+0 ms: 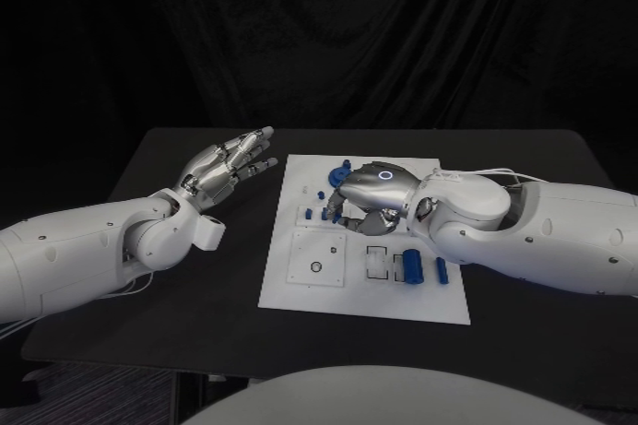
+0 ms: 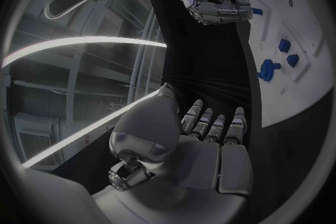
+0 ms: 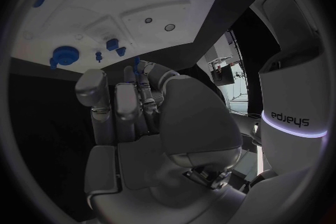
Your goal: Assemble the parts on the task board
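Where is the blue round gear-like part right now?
In the head view, the blue round part sits at the task board's far end, just beside the right hand.

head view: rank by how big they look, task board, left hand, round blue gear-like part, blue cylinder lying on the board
1. task board
2. left hand
3. and 4. round blue gear-like part and blue cylinder: too alike to rank, and the right hand partly hides the gear-like part.

Black surface [image 1: 173, 287] carrying a white task board [image 1: 319, 301].
The board lies flat at the surface's middle, its long sides running from near edge to far edge.
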{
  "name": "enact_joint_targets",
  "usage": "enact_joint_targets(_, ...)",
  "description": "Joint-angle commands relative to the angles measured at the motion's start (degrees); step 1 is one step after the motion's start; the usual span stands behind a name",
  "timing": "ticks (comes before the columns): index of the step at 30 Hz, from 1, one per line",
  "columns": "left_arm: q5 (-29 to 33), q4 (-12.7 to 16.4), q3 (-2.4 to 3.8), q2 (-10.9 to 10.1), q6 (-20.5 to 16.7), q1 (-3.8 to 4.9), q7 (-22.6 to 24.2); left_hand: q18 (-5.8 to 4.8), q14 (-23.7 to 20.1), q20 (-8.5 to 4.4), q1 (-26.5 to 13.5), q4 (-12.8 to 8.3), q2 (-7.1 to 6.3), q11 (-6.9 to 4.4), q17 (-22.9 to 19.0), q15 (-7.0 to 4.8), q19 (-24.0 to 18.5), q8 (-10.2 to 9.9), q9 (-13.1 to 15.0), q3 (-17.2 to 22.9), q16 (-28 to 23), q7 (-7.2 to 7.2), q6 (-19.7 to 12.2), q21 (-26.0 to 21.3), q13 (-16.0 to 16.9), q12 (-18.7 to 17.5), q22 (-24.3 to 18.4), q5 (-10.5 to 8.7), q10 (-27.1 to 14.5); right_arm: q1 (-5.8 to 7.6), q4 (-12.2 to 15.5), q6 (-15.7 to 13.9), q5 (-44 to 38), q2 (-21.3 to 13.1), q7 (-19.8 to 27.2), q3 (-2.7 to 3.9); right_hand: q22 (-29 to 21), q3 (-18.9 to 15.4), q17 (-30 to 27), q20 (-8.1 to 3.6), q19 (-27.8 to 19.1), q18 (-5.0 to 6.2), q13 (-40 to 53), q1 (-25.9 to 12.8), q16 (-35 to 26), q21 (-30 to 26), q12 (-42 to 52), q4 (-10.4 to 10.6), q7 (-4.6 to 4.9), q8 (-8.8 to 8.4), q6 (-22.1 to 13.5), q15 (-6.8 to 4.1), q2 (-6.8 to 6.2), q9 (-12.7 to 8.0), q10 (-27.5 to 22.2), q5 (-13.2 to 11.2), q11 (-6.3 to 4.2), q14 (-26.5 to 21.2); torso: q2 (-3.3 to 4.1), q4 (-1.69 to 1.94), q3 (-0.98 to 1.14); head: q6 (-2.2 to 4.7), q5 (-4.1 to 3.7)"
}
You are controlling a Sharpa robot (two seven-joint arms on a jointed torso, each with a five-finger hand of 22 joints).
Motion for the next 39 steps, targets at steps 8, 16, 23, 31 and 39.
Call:
enact_joint_targets(8, 0.3, -0.1, 0.05, 0.5, 0.0, -0.16, 3.8, 0.91, -0.1, 0.03, 0.3, 0.1, 0.17, 0.62, 0.0, 0.45, -0.1, 0.0, -0.2, 0.2, -0.3, -2.22, -1.6, 0.3, 0.0, 0.2, -0.2, 0.37, -0.2, -1.94, -2.6, 3.7, -2.8, 3.4, -0.7, 0.02, 6.6, -0.1, -0.4, -0.11, 0.3, 0.19, -0.1, 0.1, 0.0, -0.3, -0.1, -0.2, 0.03, -0.20, -0.3, 0.09, -0.13, 0.1, 0.5, 0.4, 0.05, 0.2, 0.16, -0.16, 0.18, -0.01, 2.45)
enact_joint_targets(16, 0.3, -0.4, 0.05, 0.8, 0.2, -0.37, 3.7, 0.91, -0.1, 0.03, 0.3, 0.1, 0.20, 0.64, 0.0, 0.47, -0.1, 0.0, -0.2, 0.2, -0.3, -2.24, -1.7, 0.3, 0.0, 0.2, -0.2, 0.37, -0.3, -2.60, -3.3, 4.5, -3.0, 4.0, -1.0, 0.02, 6.6, -0.1, -0.3, -0.10, 0.3, 0.20, -0.2, 0.0, 0.1, -0.4, -0.2, -0.2, 0.04, -0.25, -0.3, 0.11, -0.20, 0.1, 0.4, 0.4, 0.07, 0.2, 0.11, -0.06, 0.14, -0.01, 2.49)
enact_joint_targets(23, 0.3, -0.5, 0.05, 1.0, 0.4, -0.46, 3.6, 0.91, -0.1, 0.03, 0.3, 0.1, 0.28, 0.66, 0.0, 0.50, -0.1, 0.0, -0.2, 0.2, -0.3, -2.17, -1.6, 0.3, 0.0, 0.2, -0.3, 0.39, -0.4, -3.10, -2.9, 4.6, -3.1, 3.3, -1.0, 0.02, 6.6, -0.1, -0.3, -0.10, 0.3, 0.20, -0.2, 0.0, 0.1, -0.4, -0.2, -0.2, 0.04, -0.26, -0.3, 0.12, -0.20, 0.1, 0.4, 0.4, 0.08, 0.2, 0.10, -0.09, 0.13, -0.01, 2.31)
enact_joint_targets(31, 0.3, -0.6, 0.05, 1.4, 0.6, -0.59, 3.7, 0.91, -0.1, 0.03, 0.4, 0.1, 0.25, 0.65, -0.1, 0.50, -0.1, 0.0, -0.2, 0.2, -0.3, -2.12, -1.7, 0.3, 0.0, 0.1, -0.3, 0.39, -0.4, -3.81, -2.8, 4.8, -3.1, 3.1, -1.0, 0.02, 6.6, -0.1, -0.3, -0.09, 0.3, 0.19, -0.2, 0.0, 0.1, -0.3, -0.2, -0.2, 0.05, -0.27, -0.3, 0.13, -0.21, 0.1, 0.4, 0.4, 0.08, 0.2, 0.12, -0.14, 0.17, -0.01, 2.29)
enact_joint_targets(39, 0.3, -0.5, 0.05, 1.2, 0.6, -0.65, 3.9, 0.93, -0.1, -0.03, 0.4, 0.0, 0.07, 0.43, 0.0, 0.49, -0.1, -0.1, -0.3, 0.2, -0.3, -2.43, -2.6, 0.3, 0.0, 0.2, -0.4, 0.49, -0.4, -4.53, -3.2, 4.9, -3.1, 3.2, -1.0, 0.02, 6.6, -0.2, -0.3, -0.08, 0.3, 0.18, -0.2, -0.1, 0.1, -0.3, -0.2, -0.2, 0.04, -0.28, -0.3, 0.14, -0.21, 0.1, 0.5, 0.5, 0.08, 0.2, 0.17, -0.09, 0.16, -0.01, 2.18)
